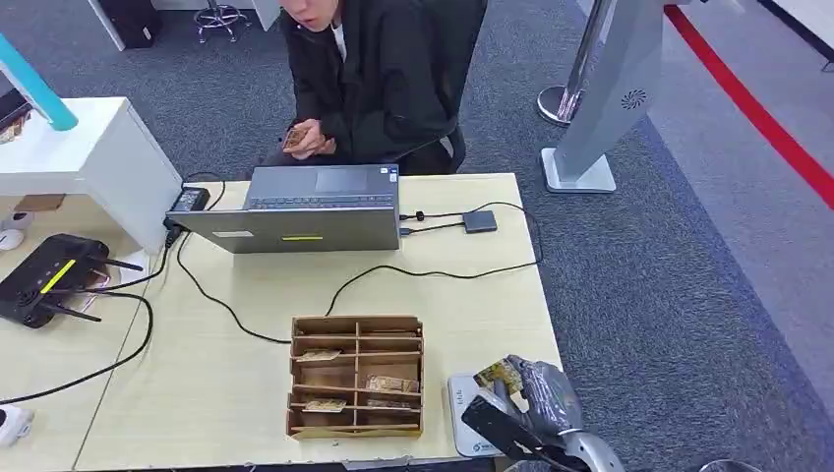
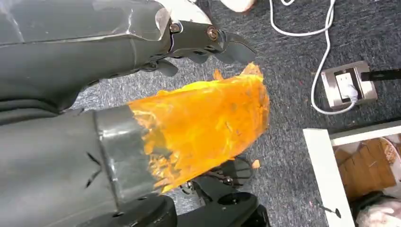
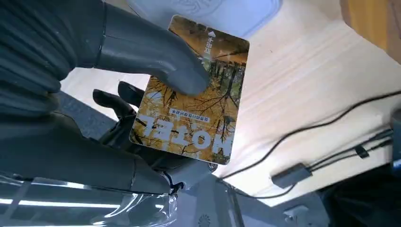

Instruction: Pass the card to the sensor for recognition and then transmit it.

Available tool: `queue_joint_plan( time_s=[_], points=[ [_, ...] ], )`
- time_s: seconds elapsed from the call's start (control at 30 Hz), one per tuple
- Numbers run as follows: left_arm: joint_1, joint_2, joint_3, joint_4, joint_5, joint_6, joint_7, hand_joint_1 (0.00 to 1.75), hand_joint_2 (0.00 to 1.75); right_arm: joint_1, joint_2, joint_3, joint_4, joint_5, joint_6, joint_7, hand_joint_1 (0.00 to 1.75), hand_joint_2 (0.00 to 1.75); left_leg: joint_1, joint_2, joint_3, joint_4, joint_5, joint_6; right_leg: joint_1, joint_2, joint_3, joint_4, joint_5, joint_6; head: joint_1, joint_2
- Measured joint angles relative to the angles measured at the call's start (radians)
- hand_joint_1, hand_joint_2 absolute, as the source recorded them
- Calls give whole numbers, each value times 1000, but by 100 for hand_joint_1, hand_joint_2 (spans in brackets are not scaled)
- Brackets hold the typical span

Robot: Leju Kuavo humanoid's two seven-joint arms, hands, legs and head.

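My right hand (image 1: 539,401) is at the table's near right corner and pinches a yellow autumn-tree hotel card (image 1: 498,374) between thumb and fingers. It holds the card just above the white sensor pad (image 1: 462,418), which lies flat to the right of the wooden box. In the right wrist view the card (image 3: 194,94) is close up, my thumb (image 3: 151,52) pressed on its face, and the sensor pad (image 3: 236,12) lies just beyond the card's far edge. My left hand (image 2: 189,118), its thumb wrapped in orange tape, hangs over the carpet holding nothing.
A wooden divider box (image 1: 356,376) holding several cards stands left of the sensor. A grey laptop (image 1: 305,211), a black cable and a small hub (image 1: 480,220) lie farther back. A seated person (image 1: 384,69) behind the table holds a card (image 1: 295,138). A black router (image 1: 49,280) sits at left.
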Motion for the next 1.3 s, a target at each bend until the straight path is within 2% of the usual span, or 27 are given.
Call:
queue_joint_plan(
  time_s=[0.3, 0.43, 0.7, 0.77, 1.1, 1.17, 1.23, 1.27, 1.3],
  points=[
    [0, -2, 0, 0, 0, 0, 0, 0, 0, 9, 0, -10, -32, 7, -1, -2, 175, 175, 0, 0, -1, 0, 0, 0, 0, 0, -1, 0, 0, 0, 0, 0],
    [0, -3, 0, 0, -9, -2, 2, 0, 0, 20, 8, -26, -61, 66, -59, -46, 175, 175, 0, 0, -1, 0, 0, 0, 0, 0, -1, 0, 0, 0, 0, 0],
    [-3, -15, -1, 0, -44, -8, 35, 0, 0, 29, 52, -59, -200, 201, -166, -142, 175, 175, 0, 0, -1, 0, 0, 0, 0, 0, -1, 0, 0, 0, 0, 0],
    [-6, -17, -2, 0, -48, -10, 41, 0, 0, 29, 63, -60, -235, 208, -176, -164, 175, 175, 0, 0, -1, 0, 0, 0, 0, 0, -1, 0, 0, 0, 0, 0],
    [-7, -18, -2, 0, -49, -10, 42, 0, 0, 28, 65, -61, -245, 209, -178, -171, 175, 175, 0, 0, -1, 0, 0, 0, 0, 0, -1, 0, 0, 0, 0, 0],
    [-12, -18, -4, 0, -53, -12, 43, 0, 0, 24, 74, -62, -275, 214, -187, -201, 175, 175, 0, 0, -1, 0, 0, 0, 0, 0, -1, 0, 0, 0, 0, 0],
    [-21, -22, -11, 0, -65, -13, 43, 0, 0, -27, 105, -65, -307, 201, -226, -260, 175, 175, 0, 0, -1, 0, 0, 0, 0, 0, -1, 0, 0, 0, 0, 0],
    [-24, -23, -12, 0, -70, -13, 43, 0, 0, -107, 131, -67, -309, 137, -230, -282, 175, 175, 0, 0, -1, 0, 1, 0, 0, 0, -1, 0, 0, 0, 0, 0],
    [-25, -23, -12, 0, -69, -12, 42, 0, 0, -128, 135, -69, -306, 122, -227, -283, 175, 175, 0, 0, -1, 0, 1, 0, 0, 0, -1, 0, 0, 0, 0, 0]
  ],
)
